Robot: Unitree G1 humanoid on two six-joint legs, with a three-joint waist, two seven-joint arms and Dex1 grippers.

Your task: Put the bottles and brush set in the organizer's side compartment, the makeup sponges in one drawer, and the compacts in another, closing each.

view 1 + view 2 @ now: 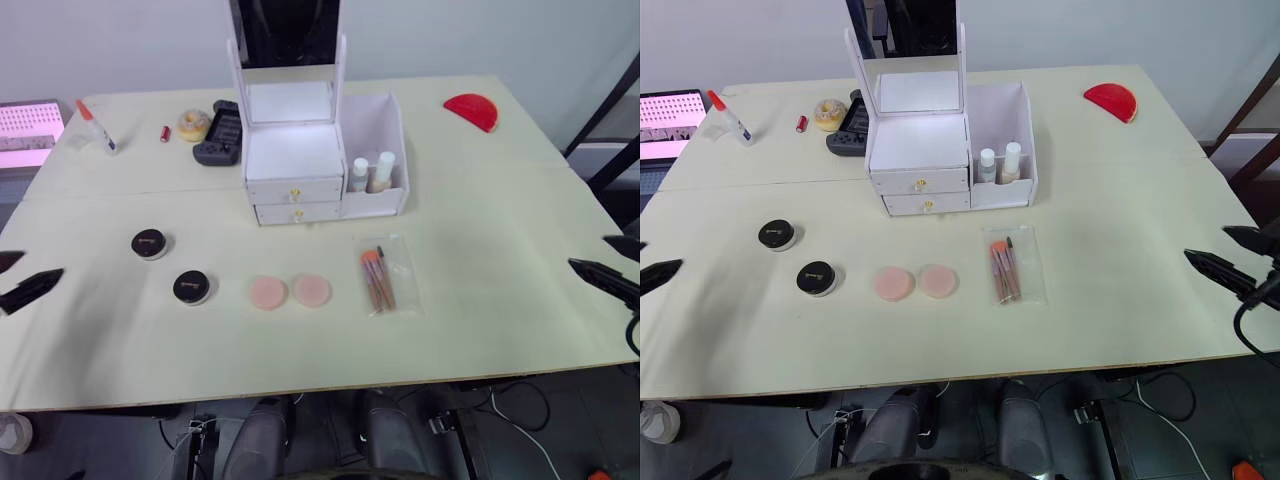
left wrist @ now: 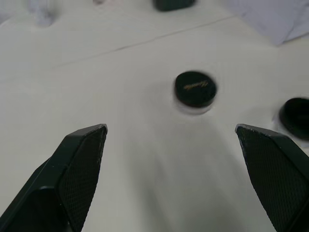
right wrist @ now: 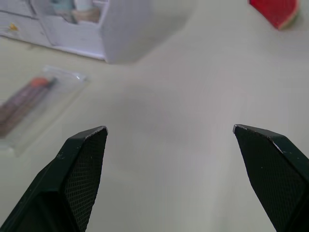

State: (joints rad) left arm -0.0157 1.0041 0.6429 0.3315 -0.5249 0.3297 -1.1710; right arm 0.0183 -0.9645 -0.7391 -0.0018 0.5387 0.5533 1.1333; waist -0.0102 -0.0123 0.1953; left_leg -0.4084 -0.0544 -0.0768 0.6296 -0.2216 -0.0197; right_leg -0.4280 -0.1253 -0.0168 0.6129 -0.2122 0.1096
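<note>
your landmark is the organizer [image 1: 295,165], standing upright at the back middle of the table [image 1: 500,300] with its mirror up. both drawers [image 1: 296,201] sit flush in its front, each gold knob showing. the side compartment [image 1: 376,150] is on the organizer's right, and two bottles [image 1: 370,174] already stand upright inside it, close together.

in front of the organizer, a little to its right, the brush set [image 1: 378,277] lies flat in its clear sleeve. directly in front of the drawers the two makeup sponges [image 1: 290,291] lie side by side, nearly touching. further to the organizer's left front are the two compacts [image 1: 170,266], lids up, set apart from each other, one nearer the organizer than the other.

behind the organizer on its left you have a black gadget [image 1: 220,132], a yellowish roll [image 1: 193,124], a small red item [image 1: 165,133] and a glue bottle [image 1: 97,127] lying over. a red half-round piece [image 1: 472,110] lies behind the organizer on its right.

your left gripper [image 1: 15,278] hovers well out to the organizer's left front, spread wide and empty; its wrist view looks between the fingers [image 2: 77,164] at one compact. your right gripper [image 1: 610,265] hangs well out to the organizer's right front, also spread wide, holding nothing.
</note>
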